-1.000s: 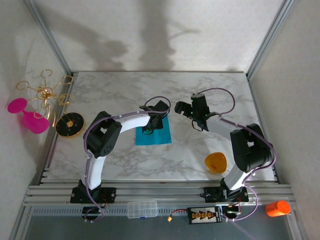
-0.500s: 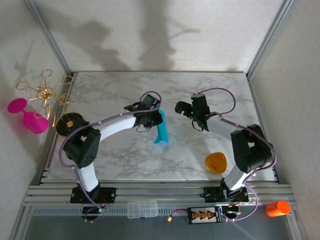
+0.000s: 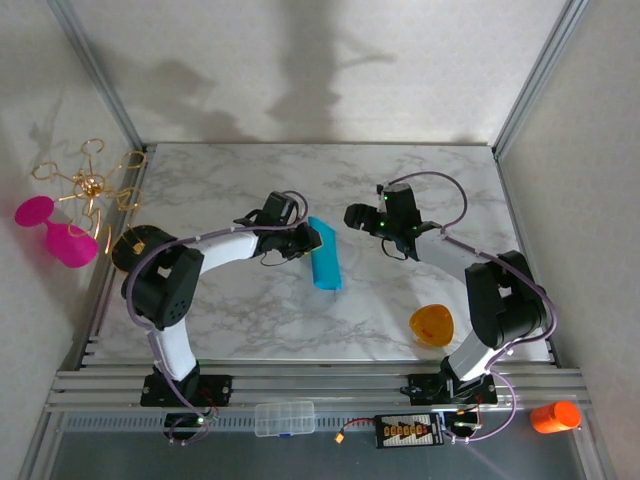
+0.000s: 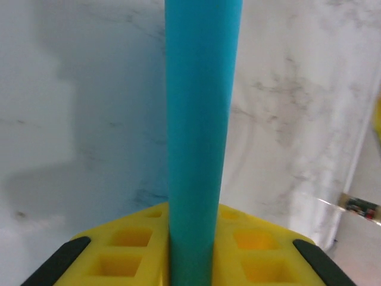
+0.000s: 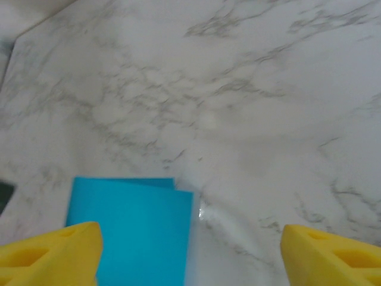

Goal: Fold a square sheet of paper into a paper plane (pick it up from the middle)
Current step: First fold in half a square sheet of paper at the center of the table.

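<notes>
The square sheet of paper [image 3: 324, 255], teal-blue, is bent double into a narrow strip at the table's middle. My left gripper [image 3: 300, 238] is shut on its middle from the left. In the left wrist view the paper [image 4: 199, 119] rises as a rounded band between the yellow pads [image 4: 134, 247] of the left gripper [image 4: 195, 241]. My right gripper [image 3: 355, 218] hovers just right of the strip, open and holding nothing. In the right wrist view its yellow fingertips [image 5: 53, 250] stand wide apart, with the paper's two layered edges [image 5: 131, 229] near the left one.
A small orange bowl [image 3: 432, 325] sits at the front right. At the left edge are a black disc [image 3: 138, 250], a pink goblet [image 3: 55, 232] and a gold wire ornament [image 3: 88, 182]. Metal frame posts bound the marble table [image 3: 250, 320].
The flat sheet was pinched at its middle by my left gripper and lifted, bending into a narrow strip. My right gripper edged left and its fingers narrowed a little.
</notes>
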### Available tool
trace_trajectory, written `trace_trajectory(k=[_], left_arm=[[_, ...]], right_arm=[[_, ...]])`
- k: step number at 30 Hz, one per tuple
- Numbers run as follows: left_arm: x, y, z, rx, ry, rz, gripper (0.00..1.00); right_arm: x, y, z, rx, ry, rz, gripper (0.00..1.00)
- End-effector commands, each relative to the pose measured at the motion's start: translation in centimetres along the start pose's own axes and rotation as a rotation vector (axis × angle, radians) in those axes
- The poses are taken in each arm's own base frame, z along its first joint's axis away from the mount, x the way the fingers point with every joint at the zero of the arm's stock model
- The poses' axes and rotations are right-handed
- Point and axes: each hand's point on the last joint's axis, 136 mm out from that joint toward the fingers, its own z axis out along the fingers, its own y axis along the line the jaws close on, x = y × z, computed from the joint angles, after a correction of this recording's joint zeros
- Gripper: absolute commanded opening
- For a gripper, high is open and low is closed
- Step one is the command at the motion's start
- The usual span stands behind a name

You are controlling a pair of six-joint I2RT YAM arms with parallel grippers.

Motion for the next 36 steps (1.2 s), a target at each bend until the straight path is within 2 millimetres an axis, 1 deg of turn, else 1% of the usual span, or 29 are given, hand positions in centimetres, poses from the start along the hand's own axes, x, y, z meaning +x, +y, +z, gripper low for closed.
trace_trajectory(k=[1,4,7,12,15,16,18,24,26,28,31,32,34,36], left_arm=[[-0.4,2.7,0.6,-0.081,-0.025,0.039,0.20],[-0.5,3.6,0.9,-0.111,-0.036,0.041,0.20],[-0.7,4.4,0.8,-0.143,-0.057,0.045,0.20],[-0.6,5.1,1.1,-0.160,-0.059,0.051,0.21],[-0.6,5.2,1.3,-0.163,-0.055,0.059,0.21],[-0.5,5.4,1.4,-0.166,-0.051,0.059,0.21],[-0.5,5.4,1.5,-0.167,-0.050,0.068,0.22],[-0.1,5.1,1.6,-0.145,-0.030,0.109,0.25],[0.0,5.1,1.4,-0.151,-0.028,0.116,0.26],[0.0,5.0,0.6,-0.158,-0.047,0.116,0.28],[-0.1,4.7,-0.9,-0.151,-0.093,0.095,0.34],[0.1,4.7,-1.2,-0.143,-0.102,0.081,0.37],[0.6,4.9,-1.8,-0.124,-0.120,0.045,0.45],[1.3,5.2,-2.1,-0.109,-0.129,0.010,0.50]], right_arm=[[3.1,1.5,1.0,-0.112,0.121,-0.017,0.71],[5.6,2.7,2.0,-0.166,0.205,-0.022,0.57],[7.6,3.3,3.1,-0.171,0.265,-0.020,0.44],[9.5,4.1,4.3,-0.203,0.326,-0.002,0.27],[10.6,4.2,5.2,-0.192,0.369,-0.011,0.16],[11.1,4.1,5.4,-0.181,0.388,-0.011,0.13],[11.6,3.6,6.0,-0.149,0.405,-0.010,0.11],[12.8,2.1,7.0,-0.050,0.433,-0.006,0.10],[13.2,1.6,7.1,-0.026,0.441,0.011,0.09],[13.7,1.3,7.1,-0.007,0.443,0.043,0.09],[14.4,0.8,7.1,0.021,0.448,0.094,0.09],[14.6,0.7,7.1,0.026,0.451,0.108,0.09],[15.0,0.3,7.1,0.039,0.454,0.141,0.09],[15.2,0.1,7.1,0.046,0.456,0.161,0.09]])
